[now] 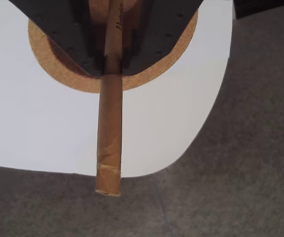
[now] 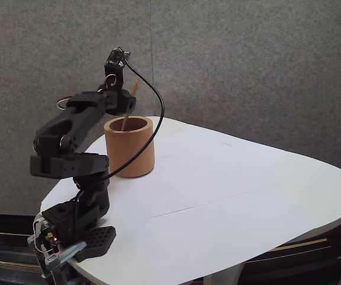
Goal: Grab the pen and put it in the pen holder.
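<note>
In the wrist view the tan pen [image 1: 109, 138] runs straight down the middle of the picture, clamped between the two black jaws of my gripper [image 1: 111, 69]. Behind the jaws shows the cork-coloured rim of the pen holder [image 1: 77, 81]. In the fixed view my gripper [image 2: 124, 111] hangs just over the back left rim of the light-brown pen holder [image 2: 128, 151], which stands upright on the white table. The pen [image 2: 126, 122] is tilted, with its lower end inside the cup's mouth and its upper end poking out above the gripper.
The white table [image 2: 229, 190] has a rounded edge, with a black, yellow-striped floor below it. The arm's base [image 2: 75, 237] sits at the table's left front corner. A black cable [image 2: 155, 113] loops from the wrist over the cup. A grey wall stands behind.
</note>
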`<action>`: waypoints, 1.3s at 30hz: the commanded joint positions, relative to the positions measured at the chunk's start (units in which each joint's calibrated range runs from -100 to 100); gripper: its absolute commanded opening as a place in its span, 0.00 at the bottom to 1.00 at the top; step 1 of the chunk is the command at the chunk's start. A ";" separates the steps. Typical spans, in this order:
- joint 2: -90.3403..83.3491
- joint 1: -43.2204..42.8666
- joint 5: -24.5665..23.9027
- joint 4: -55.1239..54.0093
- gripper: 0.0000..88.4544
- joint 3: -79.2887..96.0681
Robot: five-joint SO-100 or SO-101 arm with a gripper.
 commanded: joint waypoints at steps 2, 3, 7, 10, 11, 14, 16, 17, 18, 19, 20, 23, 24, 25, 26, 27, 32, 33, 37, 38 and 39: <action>-4.97 -2.50 0.32 -0.68 0.01 2.80; -5.54 -2.87 0.32 -0.51 0.01 3.61; -6.35 -3.01 0.32 -0.25 0.01 5.42; -6.35 -3.01 0.32 -0.17 0.01 6.14; -6.35 -3.01 0.32 -0.17 0.01 6.41; -6.44 -3.01 0.32 -0.17 0.01 7.85; -6.44 -3.01 0.32 -0.17 0.01 8.84; -6.44 -3.01 0.32 -0.17 0.01 9.03; -6.44 -3.09 0.32 -0.17 0.01 9.12; -6.44 -3.31 0.32 -0.17 0.01 9.57; -6.44 -3.31 0.32 -0.17 0.01 9.66; -6.52 -3.38 0.32 -1.02 0.01 11.82; -6.52 -3.38 0.32 -1.10 0.01 12.36; -6.52 -3.38 0.32 -1.10 0.01 12.73; -6.52 -3.45 0.32 -1.10 0.01 13.45; -6.52 -3.89 0.32 -1.10 0.01 13.54; -6.52 -3.89 0.32 -1.10 0.01 13.54; -6.52 -3.89 0.32 -1.10 0.01 13.54; -6.52 -3.89 0.32 -1.10 0.01 13.54; -6.52 -3.89 0.32 -1.10 0.01 13.54; -6.52 -3.89 0.32 -1.10 0.01 13.45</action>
